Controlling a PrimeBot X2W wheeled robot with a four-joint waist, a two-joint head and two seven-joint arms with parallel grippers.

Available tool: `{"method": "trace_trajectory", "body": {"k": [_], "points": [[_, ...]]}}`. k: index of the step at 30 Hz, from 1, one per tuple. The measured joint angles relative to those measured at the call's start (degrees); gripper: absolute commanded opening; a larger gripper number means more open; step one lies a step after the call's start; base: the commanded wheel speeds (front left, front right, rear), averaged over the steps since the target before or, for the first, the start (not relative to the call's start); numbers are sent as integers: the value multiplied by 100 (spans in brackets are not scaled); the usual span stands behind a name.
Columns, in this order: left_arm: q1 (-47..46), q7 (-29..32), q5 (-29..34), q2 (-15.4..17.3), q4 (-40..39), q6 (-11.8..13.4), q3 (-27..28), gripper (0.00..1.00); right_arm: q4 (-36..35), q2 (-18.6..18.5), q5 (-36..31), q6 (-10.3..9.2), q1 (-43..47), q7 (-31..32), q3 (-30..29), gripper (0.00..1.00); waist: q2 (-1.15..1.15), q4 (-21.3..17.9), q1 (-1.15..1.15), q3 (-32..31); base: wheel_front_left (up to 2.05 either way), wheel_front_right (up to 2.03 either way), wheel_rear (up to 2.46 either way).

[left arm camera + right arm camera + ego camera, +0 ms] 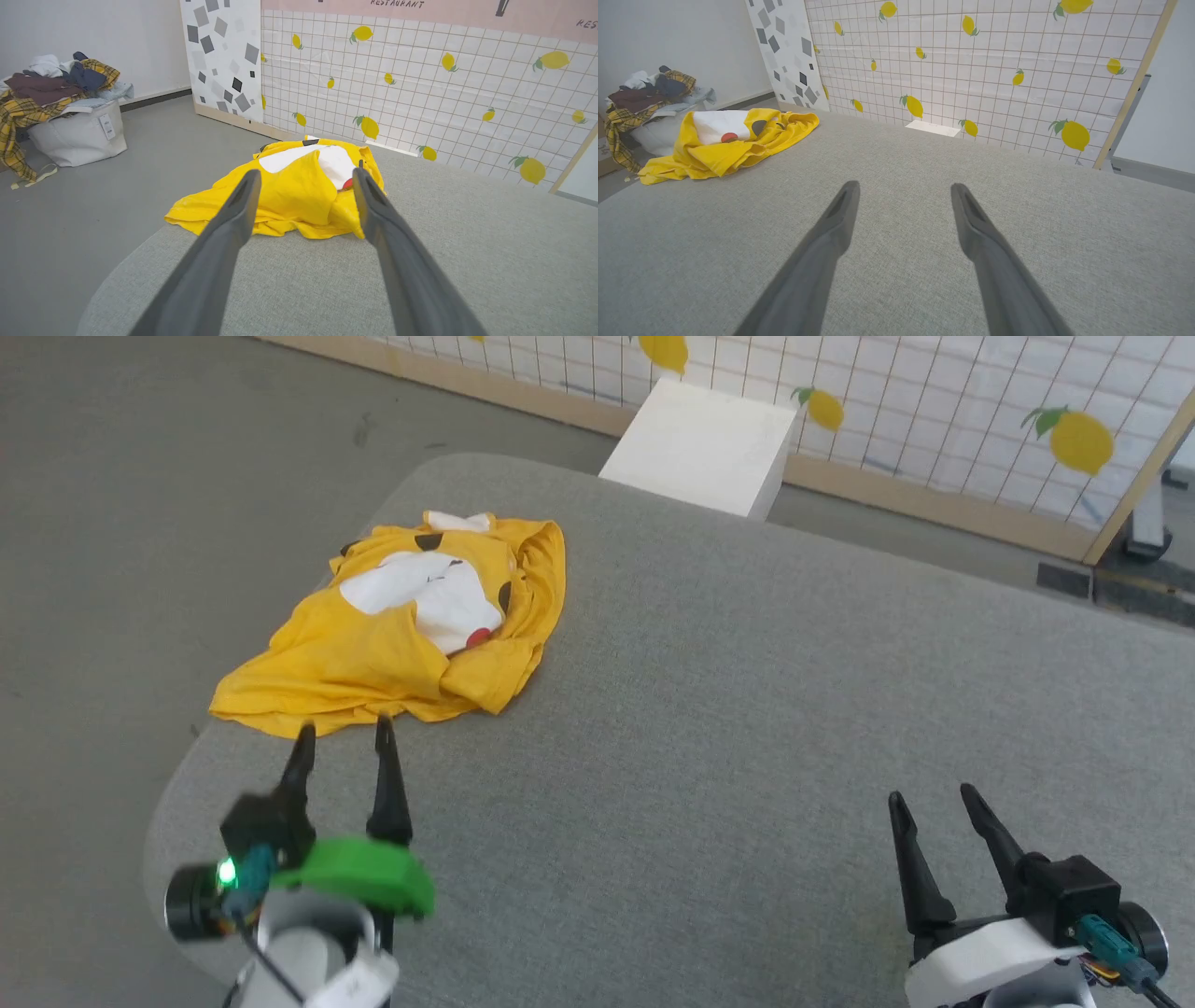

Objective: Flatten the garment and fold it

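Crumpled garment [392, 635] near worktop's [747, 709] left edge
Pale bin [79, 135] heaped with mixed clothes [46, 86]; garment just at 12 o'clock of wide-spread left end effector [344, 725], far off at 10 o'clock from wide-spread right end effector [932, 792].

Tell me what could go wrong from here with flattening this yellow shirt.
1. The garment lies bunched at the left edge of the table, its hem at the rim; a sideways tug could drag it off.
2. Its layers overlap, so the open left gripper, just short of the hem, might pinch several at once.
3. The open right gripper sits far off over bare table; a one-sided pull may bunch it more.
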Motion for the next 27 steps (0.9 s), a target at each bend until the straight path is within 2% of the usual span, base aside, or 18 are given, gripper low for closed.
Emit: {"method": "trace_trajectory", "body": {"k": [5, 12, 16, 20, 25, 27], "points": [[-956, 244, -514, -3, 662, 4, 86, 100, -321, 2, -134, 0, -41, 134, 70, 100, 0, -11, 0, 234, 0, 0, 0], [-2477, 1263, -1268, 13, 2058, 230, 339, 100, -1048, 2, -311, 0, -186, 447, 160, 100, 0, -188, 0, 662, 0, 0, 0], [-3192, 1775, -1507, 169, 2730, 332, 486, 100, -1432, -14, -400, 0, -196, 637, 146, 100, 0, -380, 1, 936, 0, 0, 0], [-3645, 2327, -1717, 243, 3370, 612, 579, 100, -1704, -77, -401, 0, -194, 754, 49, 100, 0, -570, 1, 1247, 0, 0, 0], [-3756, 3012, -1672, 304, 3980, 961, 455, 100, -1875, -80, -387, 0, -187, 790, -52, 100, 0, -804, 1, 1604, 0, 0, 0], [-3793, 3175, -1670, 303, 4090, 1020, 417, 100, -1903, -80, -381, 0, -182, 791, -56, 100, 0, -873, 1, 1727, 0, 0, 0]]}}
